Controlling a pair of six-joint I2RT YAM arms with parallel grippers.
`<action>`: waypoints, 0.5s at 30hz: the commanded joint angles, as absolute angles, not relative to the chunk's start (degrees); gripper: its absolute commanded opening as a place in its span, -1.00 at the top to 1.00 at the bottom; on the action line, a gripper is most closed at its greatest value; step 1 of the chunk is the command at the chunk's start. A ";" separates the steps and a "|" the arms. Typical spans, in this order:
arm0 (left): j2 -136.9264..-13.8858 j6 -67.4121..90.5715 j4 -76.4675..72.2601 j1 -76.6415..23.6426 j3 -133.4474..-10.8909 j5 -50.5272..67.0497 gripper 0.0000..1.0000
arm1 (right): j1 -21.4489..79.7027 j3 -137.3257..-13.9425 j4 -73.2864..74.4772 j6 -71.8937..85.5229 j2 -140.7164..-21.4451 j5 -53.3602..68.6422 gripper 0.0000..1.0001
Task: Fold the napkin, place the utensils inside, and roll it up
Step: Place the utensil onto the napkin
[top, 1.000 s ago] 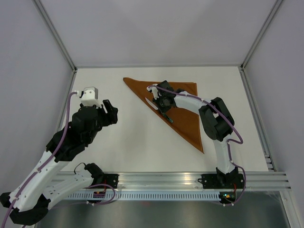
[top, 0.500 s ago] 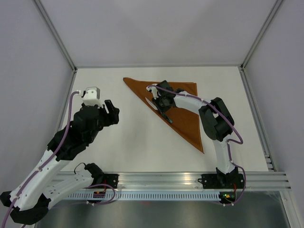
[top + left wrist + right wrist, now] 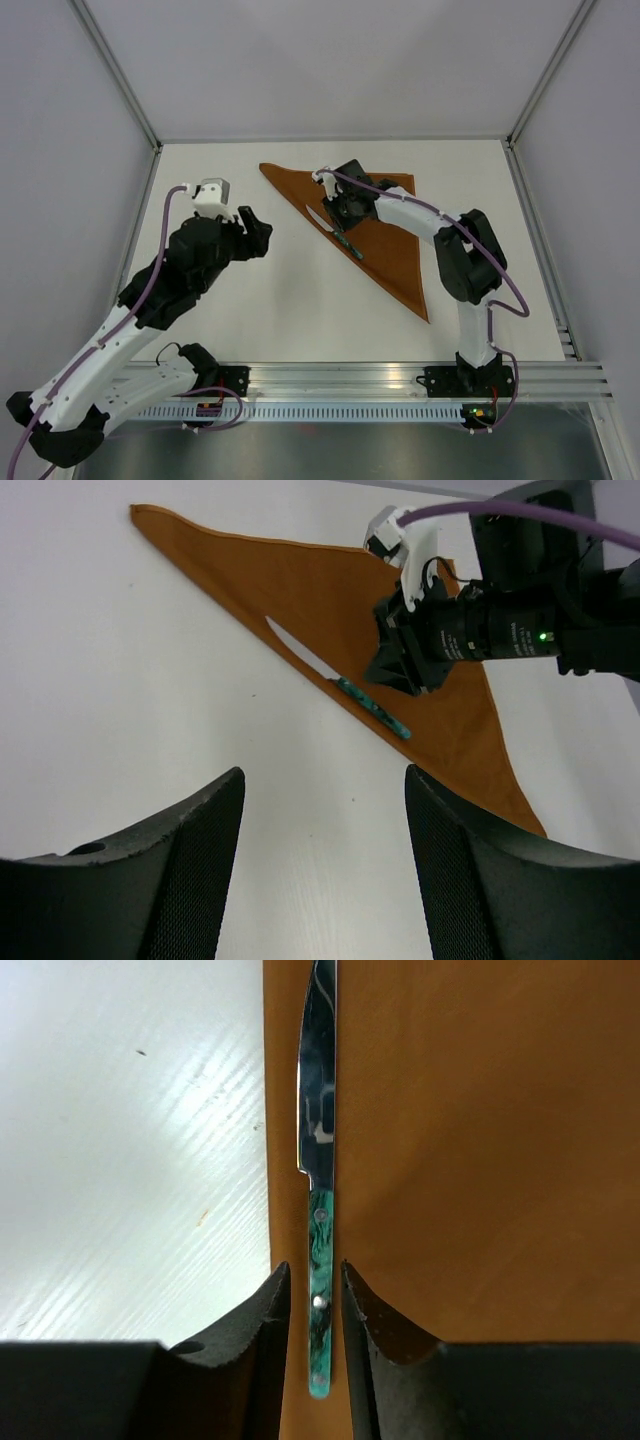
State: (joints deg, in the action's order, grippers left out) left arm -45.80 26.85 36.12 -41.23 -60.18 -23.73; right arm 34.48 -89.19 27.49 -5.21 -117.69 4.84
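Note:
The rust-orange napkin (image 3: 392,255) lies folded into a triangle at the back middle of the table. The knife (image 3: 335,230), with a silver blade and a teal handle, lies on it along the long folded edge. My right gripper (image 3: 346,208) hangs just above the knife. In the right wrist view its fingers (image 3: 268,1310) straddle the knife's handle (image 3: 319,1260) with a thin gap on each side, and the napkin (image 3: 480,1160) lies under it. My left gripper (image 3: 256,231) is open and empty over bare table left of the napkin. The left wrist view shows the napkin (image 3: 330,595), the knife (image 3: 355,692) and the right gripper (image 3: 400,665) beyond my open left gripper (image 3: 322,780).
White table (image 3: 250,310) with an aluminium rail (image 3: 400,378) along the near edge. Grey walls and frame posts enclose the left, back and right sides. The right arm's links (image 3: 465,255) lie over the napkin's right part.
My left arm has moved right and farther out, toward the napkin. My right gripper has risen slightly over the knife, which has stayed in place.

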 commanded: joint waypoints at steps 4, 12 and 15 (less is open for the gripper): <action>-55.60 25.23 11.28 -43.93 -52.83 -10.90 -0.33 | 24.64 -89.30 33.57 -1.58 -100.92 9.49 0.33; -79.52 11.00 -5.79 -64.85 -57.38 -22.50 -0.40 | 4.68 -82.71 39.90 -0.97 -84.93 21.07 0.15; -86.47 6.08 -10.10 -69.60 -58.36 -22.32 -0.43 | -2.00 -80.43 39.03 -0.18 -80.88 22.06 0.05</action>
State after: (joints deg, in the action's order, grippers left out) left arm -83.33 14.37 0.14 -66.76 -54.94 -20.40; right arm 0.91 -82.72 35.07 -2.55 -84.29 17.87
